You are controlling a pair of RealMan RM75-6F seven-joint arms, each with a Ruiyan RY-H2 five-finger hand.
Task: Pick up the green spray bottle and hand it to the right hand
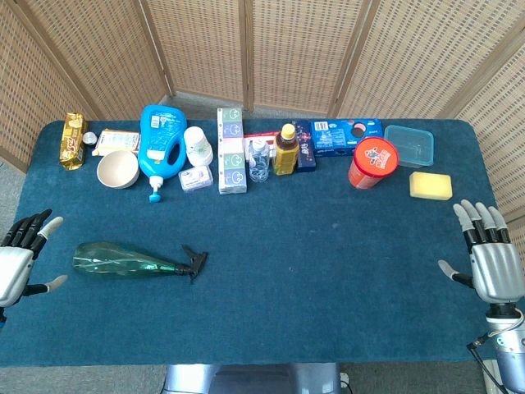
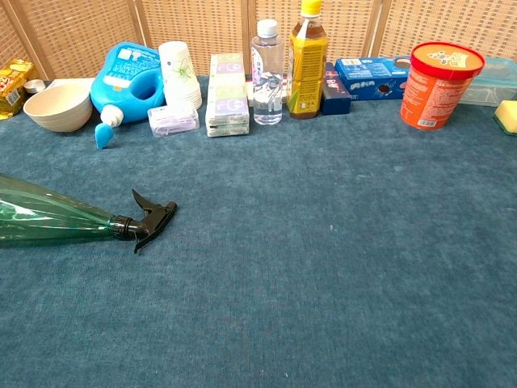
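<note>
The green spray bottle [image 1: 123, 260] lies on its side on the blue table, at the front left, its black trigger nozzle pointing right. The chest view shows the same spray bottle [image 2: 48, 220] running off the left edge. My left hand [image 1: 20, 256] hovers at the table's left edge, just left of the bottle's base, fingers spread and empty. My right hand [image 1: 489, 256] stays at the far right edge, fingers extended and apart, holding nothing. Neither hand appears in the chest view.
A row of items lines the back: a snack pack [image 1: 74, 141], a bowl [image 1: 118, 169], a blue detergent jug [image 1: 162, 144], cups [image 1: 198, 145], boxes [image 1: 231, 150], a water bottle [image 1: 259, 159], a tea bottle [image 1: 286, 149], a red tub [image 1: 372, 162], a clear container [image 1: 408, 145] and a yellow sponge [image 1: 431, 185].
</note>
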